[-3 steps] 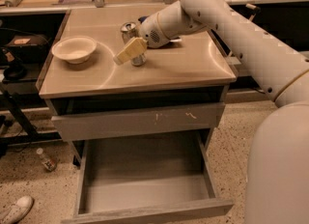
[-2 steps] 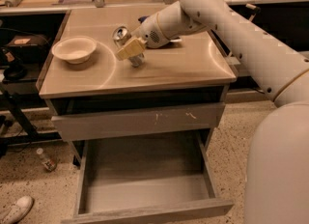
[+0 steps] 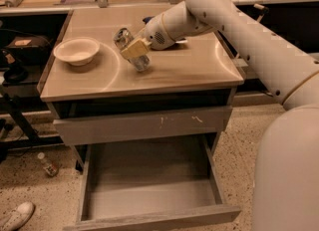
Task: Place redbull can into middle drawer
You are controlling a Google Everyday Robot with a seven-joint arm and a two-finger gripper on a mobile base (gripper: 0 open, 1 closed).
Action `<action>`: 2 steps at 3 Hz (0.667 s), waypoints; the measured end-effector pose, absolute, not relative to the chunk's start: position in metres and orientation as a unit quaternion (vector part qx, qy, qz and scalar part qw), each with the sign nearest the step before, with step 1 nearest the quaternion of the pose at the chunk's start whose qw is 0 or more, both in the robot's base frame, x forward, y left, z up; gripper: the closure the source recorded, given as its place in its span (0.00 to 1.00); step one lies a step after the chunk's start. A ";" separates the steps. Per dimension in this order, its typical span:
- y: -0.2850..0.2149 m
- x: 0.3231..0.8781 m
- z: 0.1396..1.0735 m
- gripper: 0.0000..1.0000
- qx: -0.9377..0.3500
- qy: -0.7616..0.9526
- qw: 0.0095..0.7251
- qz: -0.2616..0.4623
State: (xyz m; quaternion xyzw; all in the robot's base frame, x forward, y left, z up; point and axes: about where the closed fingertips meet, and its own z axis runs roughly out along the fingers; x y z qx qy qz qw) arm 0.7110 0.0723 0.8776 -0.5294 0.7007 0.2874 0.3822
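Observation:
The redbull can [image 3: 141,61] is a slim silver can, tilted with its shiny top leaning back and to the left, its lower end just above the cabinet top. My gripper [image 3: 132,51] is shut on its middle; a pale yellow fingertip pad [image 3: 134,49] lies across it. The middle drawer [image 3: 149,187] is pulled wide open at the bottom front, its flat grey floor bare, well below and in front of the can.
A white bowl [image 3: 76,51] sits on the cabinet top [image 3: 189,70] left of the can. A blue item [image 3: 148,20] peeks out behind my arm. The scratched drawer front [image 3: 144,124] above is closed. A small bottle [image 3: 48,165] and a shoe [image 3: 17,215] lie on the floor at left.
The gripper has closed on the can and tipped it from nearly upright to leaning left, shifting it slightly left.

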 end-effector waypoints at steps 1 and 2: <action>0.072 0.711 0.878 1.00 -0.529 0.701 0.382 0.287; 0.069 0.712 0.897 1.00 -0.527 0.693 0.399 0.289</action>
